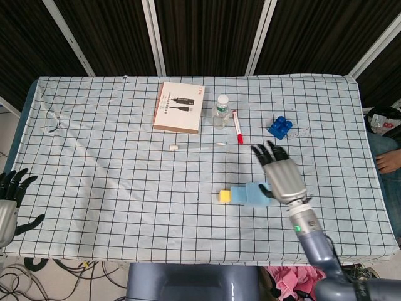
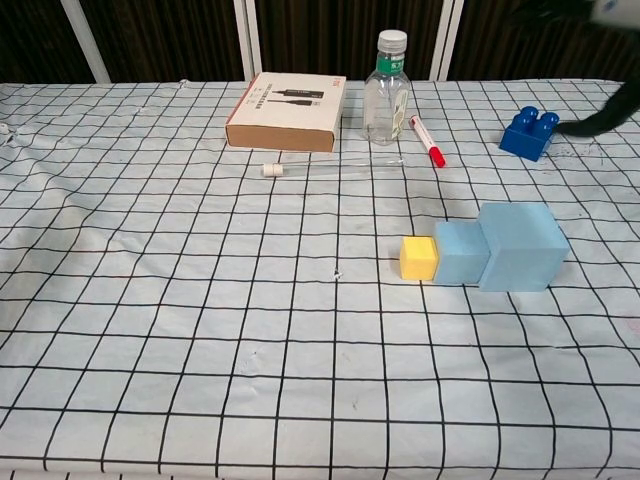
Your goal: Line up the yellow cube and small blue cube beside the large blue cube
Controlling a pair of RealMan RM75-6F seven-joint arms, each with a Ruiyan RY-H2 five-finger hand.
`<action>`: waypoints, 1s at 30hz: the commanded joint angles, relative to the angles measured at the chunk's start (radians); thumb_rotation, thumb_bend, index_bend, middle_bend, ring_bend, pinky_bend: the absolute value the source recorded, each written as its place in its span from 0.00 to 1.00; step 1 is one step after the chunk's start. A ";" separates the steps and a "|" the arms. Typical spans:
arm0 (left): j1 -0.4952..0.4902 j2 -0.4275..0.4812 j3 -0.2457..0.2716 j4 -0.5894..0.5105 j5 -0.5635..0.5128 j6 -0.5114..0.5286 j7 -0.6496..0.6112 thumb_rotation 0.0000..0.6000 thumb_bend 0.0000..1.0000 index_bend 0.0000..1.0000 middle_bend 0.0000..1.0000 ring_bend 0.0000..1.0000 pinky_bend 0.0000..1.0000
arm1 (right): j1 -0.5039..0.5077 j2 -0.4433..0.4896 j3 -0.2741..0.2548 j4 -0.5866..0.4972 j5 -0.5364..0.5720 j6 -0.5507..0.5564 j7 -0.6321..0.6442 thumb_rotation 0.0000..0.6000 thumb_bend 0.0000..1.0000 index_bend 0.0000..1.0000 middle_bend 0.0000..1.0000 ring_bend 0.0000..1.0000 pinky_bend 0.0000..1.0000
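1. Blue, the large cube [image 2: 522,245] sits near the table's right-centre.
2. Touching its left side, the small blue cube [image 2: 459,253] and then the yellow cube [image 2: 419,258] form one row.
3. Both hands are released: right hand [image 1: 283,177] above the row, left hand [image 1: 7,204] over the table's left edge.
4. Lining-up looks finished; next is only withdrawal.

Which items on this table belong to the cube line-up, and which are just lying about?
Job items:
yellow cube
small blue cube
large blue cube
right hand, raised and open

Lying about:
box
bottle
red marker
clear tube
blue toy brick
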 commanded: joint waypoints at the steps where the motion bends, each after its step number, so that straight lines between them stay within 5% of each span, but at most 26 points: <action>1: -0.003 -0.001 0.002 0.000 0.002 -0.005 -0.001 1.00 0.11 0.16 0.06 0.00 0.00 | -0.186 0.224 -0.037 -0.064 -0.096 0.120 0.208 1.00 0.22 0.06 0.08 0.00 0.12; 7: -0.003 0.003 0.005 -0.009 -0.015 -0.022 0.002 1.00 0.11 0.15 0.06 0.00 0.00 | -0.436 0.307 -0.166 0.051 -0.284 0.281 0.472 1.00 0.22 0.03 0.08 0.00 0.12; 14: 0.001 0.012 0.011 -0.017 -0.021 -0.029 0.000 1.00 0.11 0.15 0.06 0.00 0.00 | -0.612 0.154 -0.251 0.270 -0.441 0.419 0.534 1.00 0.22 0.03 0.08 0.00 0.12; 20: 0.006 0.012 0.020 -0.021 -0.012 -0.024 0.006 1.00 0.11 0.15 0.06 0.00 0.00 | -0.644 0.027 -0.244 0.403 -0.494 0.413 0.491 1.00 0.22 0.03 0.07 0.00 0.12; 30: 0.011 0.020 0.045 -0.037 0.036 -0.014 -0.006 1.00 0.11 0.15 0.06 0.00 0.00 | -0.625 -0.066 -0.189 0.620 -0.483 0.304 0.605 1.00 0.22 0.03 0.07 0.00 0.12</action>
